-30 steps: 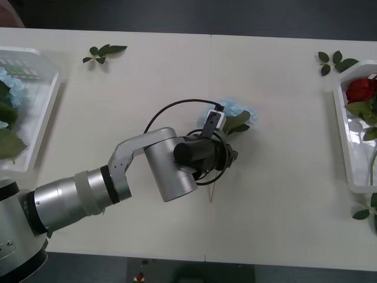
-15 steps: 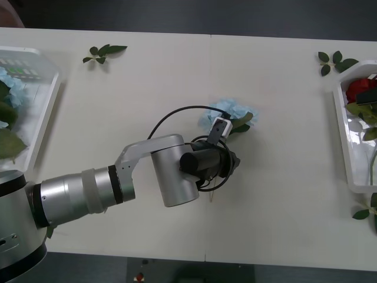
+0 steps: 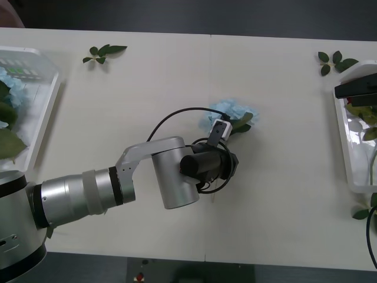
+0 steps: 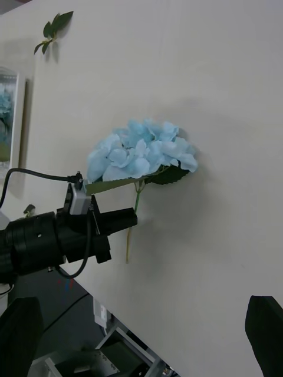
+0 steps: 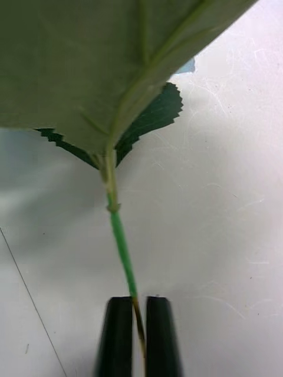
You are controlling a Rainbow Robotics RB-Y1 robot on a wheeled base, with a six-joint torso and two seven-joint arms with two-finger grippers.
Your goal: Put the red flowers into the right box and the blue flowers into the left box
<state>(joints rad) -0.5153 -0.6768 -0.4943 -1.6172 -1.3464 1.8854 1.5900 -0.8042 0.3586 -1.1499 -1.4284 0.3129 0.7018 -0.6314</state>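
At frame centre, a blue flower (image 3: 231, 114) is held by its stem between the closed black fingers (image 5: 121, 330) of the left gripper (image 3: 231, 163). The right gripper (image 3: 357, 88), fingers (image 4: 265, 330) spread wide, is seen over the right box (image 3: 344, 141); the left box (image 3: 41, 118) and a leaf sprig (image 3: 103, 52) sit at upper left.

A lab or test room, by the look of it: a plain pale bench (image 3: 283, 177) made of two panels joined at a seam, dark floor beyond its 12 o'clock edge, and staged artificial flowers sorted into white trays (image 3: 41, 124).
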